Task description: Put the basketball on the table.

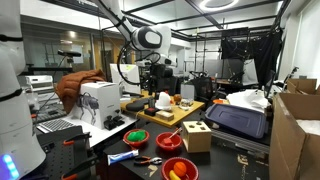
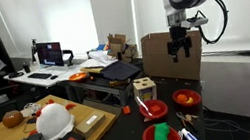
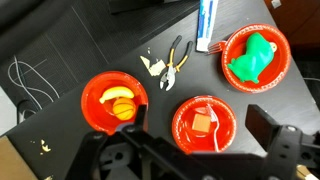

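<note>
Three red bowls sit on the black table (image 3: 80, 40); the wrist view looks straight down on them.

Bowl at picture-left (image 3: 100, 88): holds the basketball (image 3: 124, 111), small and orange, touching a yellow banana-shaped piece (image 3: 117, 95). The ball is therefore inside a bowl, not on the bare table top.

Middle bowl (image 3: 228, 135): one orange block-like piece (image 3: 203, 122).

Bowl at upper right (image 3: 280, 40): green item (image 3: 252, 58), shape unclear.

Other items in the wrist view:
- Pliers (image 3: 178, 58) lie flat on the table between the bowls.
- A small pale scrap (image 3: 152, 65) lies just beside the pliers.
- A blue-and-white tube (image 3: 208, 25) lies at the top edge, near the bowl with the green item.
- A white cable (image 3: 25, 75) lies at far picture-left.

Gripper (image 2: 180, 51): in an exterior view it hangs high above the table, pointing down, well apart from every bowl. Fingers (image 3: 272, 130) are spread wide with nothing between them. In the wrist view they come in from the bottom edge, one on each side of the middle bowl.

Exterior views:
- A wooden block (image 2: 144, 87) with holes in its faces stands on the table near the bowls.
- A light wooden board (image 1: 190, 108) carries a white-and-orange rounded object (image 1: 165, 100).
- The ball is too small to pick out with certainty in either exterior view.
</note>
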### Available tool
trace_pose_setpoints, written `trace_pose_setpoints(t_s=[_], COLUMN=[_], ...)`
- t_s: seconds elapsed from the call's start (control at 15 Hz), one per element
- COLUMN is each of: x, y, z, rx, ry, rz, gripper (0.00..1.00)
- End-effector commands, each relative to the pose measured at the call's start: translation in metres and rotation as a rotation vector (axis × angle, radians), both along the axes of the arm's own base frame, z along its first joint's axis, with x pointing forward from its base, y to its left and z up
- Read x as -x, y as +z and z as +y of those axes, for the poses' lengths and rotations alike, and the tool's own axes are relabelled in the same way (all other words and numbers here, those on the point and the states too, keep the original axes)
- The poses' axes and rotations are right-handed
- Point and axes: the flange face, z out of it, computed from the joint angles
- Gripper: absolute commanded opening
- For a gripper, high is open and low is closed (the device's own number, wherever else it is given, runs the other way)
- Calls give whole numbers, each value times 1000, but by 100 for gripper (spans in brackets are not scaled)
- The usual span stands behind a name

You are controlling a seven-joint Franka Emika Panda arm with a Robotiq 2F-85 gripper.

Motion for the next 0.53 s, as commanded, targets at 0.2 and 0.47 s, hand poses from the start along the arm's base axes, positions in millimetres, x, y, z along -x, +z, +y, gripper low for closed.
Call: trace_pose_setpoints(t_s=[0.2, 0.47], x=[-20, -27], y=[-50, -59], z=[-35, -39], rx=[5, 22], ry=[-54, -64], rz=[-31, -80], gripper=[100, 100])
